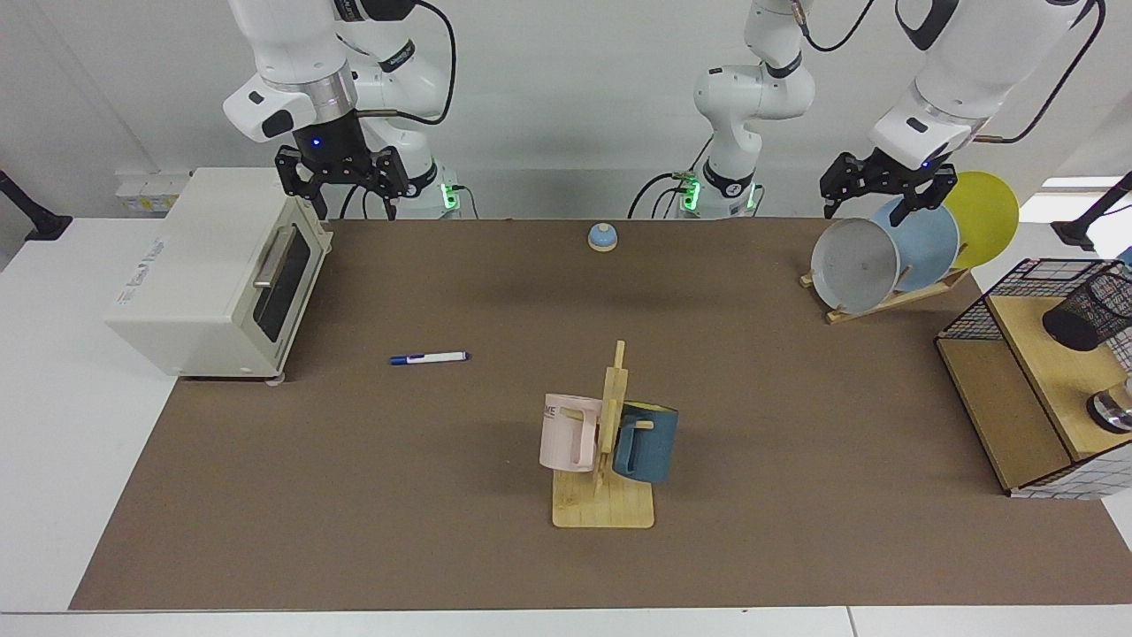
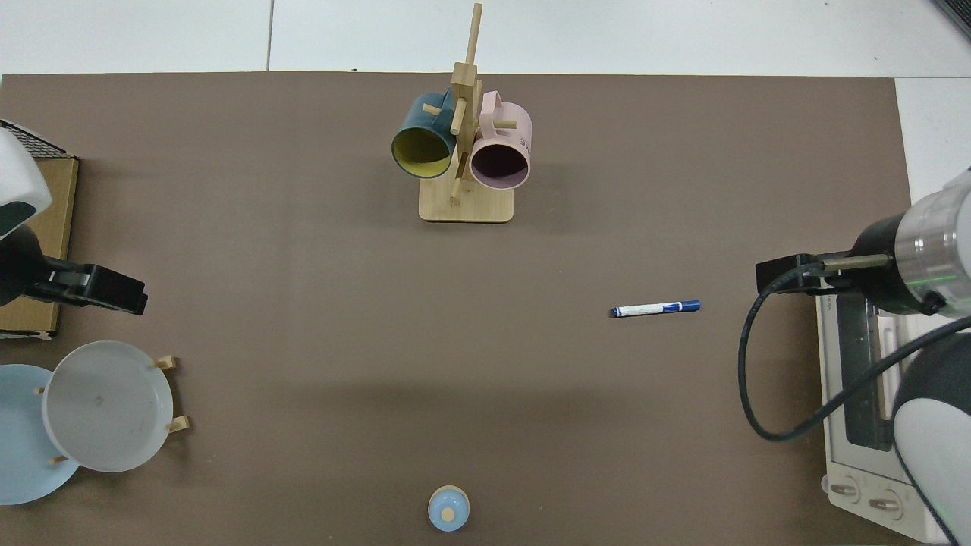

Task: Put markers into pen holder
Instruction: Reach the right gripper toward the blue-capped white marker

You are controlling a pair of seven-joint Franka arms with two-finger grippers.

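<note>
Marker (image 1: 429,357) lies flat on the brown mat (image 1: 442,531), alone, between the white toaster oven (image 1: 212,274) and the wooden mug stand (image 1: 604,495), as neither of my arms has yet taken it up. My right gripper (image 1: 334,181) hangs high over the oven's top edge, well above and behind the pen, fingers spread and holding nothing. My left gripper (image 1: 884,190) hovers at the plate rack (image 1: 884,301), just over the grey and blue plates, also spread and empty; that arm waits. Pen holder (image 1: 1086,311), the black mesh cup, sits on the wooden shelf of the wire frame (image 1: 1017,354) at the far end of the table from the marker, apparently standing upright, though it is partly cut off. From above, the marker (image 2: 655,308) points toward the oven-side arm. By my reading nothing of the job is done: picking up, carrying across and dropping in all remain
</note>
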